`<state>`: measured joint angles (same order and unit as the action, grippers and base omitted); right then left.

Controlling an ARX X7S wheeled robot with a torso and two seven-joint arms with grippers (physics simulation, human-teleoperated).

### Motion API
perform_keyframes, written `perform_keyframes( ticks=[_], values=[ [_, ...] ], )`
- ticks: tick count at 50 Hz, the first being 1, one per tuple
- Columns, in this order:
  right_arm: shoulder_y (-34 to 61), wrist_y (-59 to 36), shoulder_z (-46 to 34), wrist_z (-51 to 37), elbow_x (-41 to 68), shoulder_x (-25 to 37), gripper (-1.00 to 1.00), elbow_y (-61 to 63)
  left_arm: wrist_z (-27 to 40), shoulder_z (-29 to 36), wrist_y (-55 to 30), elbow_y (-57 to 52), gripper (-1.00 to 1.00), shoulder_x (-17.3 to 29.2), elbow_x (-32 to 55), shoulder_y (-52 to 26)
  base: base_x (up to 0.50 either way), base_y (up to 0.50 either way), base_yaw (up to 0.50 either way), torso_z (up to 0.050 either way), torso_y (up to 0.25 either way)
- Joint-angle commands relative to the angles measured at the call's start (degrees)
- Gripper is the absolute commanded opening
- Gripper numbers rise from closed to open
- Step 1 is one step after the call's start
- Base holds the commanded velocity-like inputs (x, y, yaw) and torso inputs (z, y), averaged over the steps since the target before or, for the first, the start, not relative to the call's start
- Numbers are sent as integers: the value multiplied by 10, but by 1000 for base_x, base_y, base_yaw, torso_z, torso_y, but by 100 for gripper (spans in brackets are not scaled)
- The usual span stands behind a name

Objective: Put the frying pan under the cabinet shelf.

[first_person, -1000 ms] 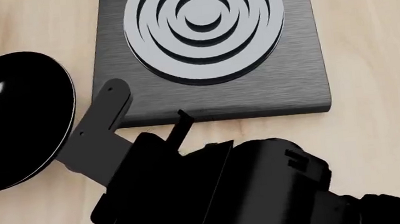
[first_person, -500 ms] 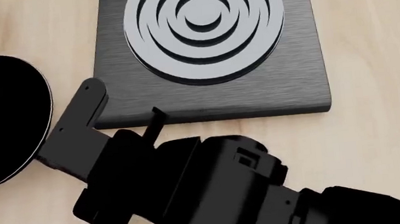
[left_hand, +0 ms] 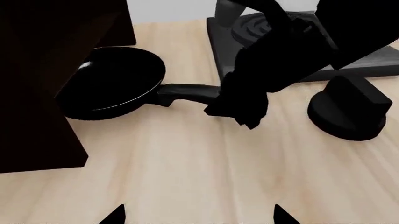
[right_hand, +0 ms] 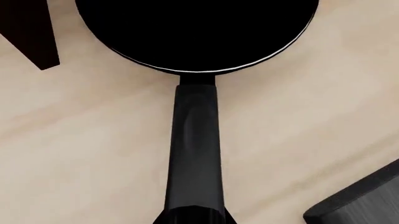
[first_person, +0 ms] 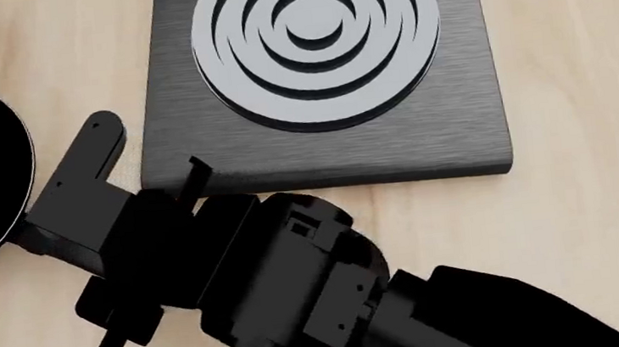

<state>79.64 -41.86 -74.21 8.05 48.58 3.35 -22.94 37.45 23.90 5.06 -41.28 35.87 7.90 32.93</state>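
Pan (left_hand: 112, 86) sat partly beneath the cabinet (left_hand: 44, 79); right gripper (left_hand: 240, 105) pinched its handle (right_hand: 196, 154). Risk: rim striking the cabinet panel, twisting the grip. Left gripper was open and empty.

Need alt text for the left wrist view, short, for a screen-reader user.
The right gripper holds the long handle of the frying pan, whose bowl sits at the edge of the dark cabinet shelf on a light wooden table. A hob plate and a black knob lie beyond.
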Motion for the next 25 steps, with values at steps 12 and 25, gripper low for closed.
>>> perform_keyframes(
  ticks=[12,25],
  values=[
    [49,148,-146,33,149,-33,-100,-94,10,-2,7,6,100,5,6,6,0,2,3,0,0],
    [46,157,-146,50,146,-33,-100,-100,15,-2,1,5,100,7,11,3,1,2,3,0,0]
  ],
)
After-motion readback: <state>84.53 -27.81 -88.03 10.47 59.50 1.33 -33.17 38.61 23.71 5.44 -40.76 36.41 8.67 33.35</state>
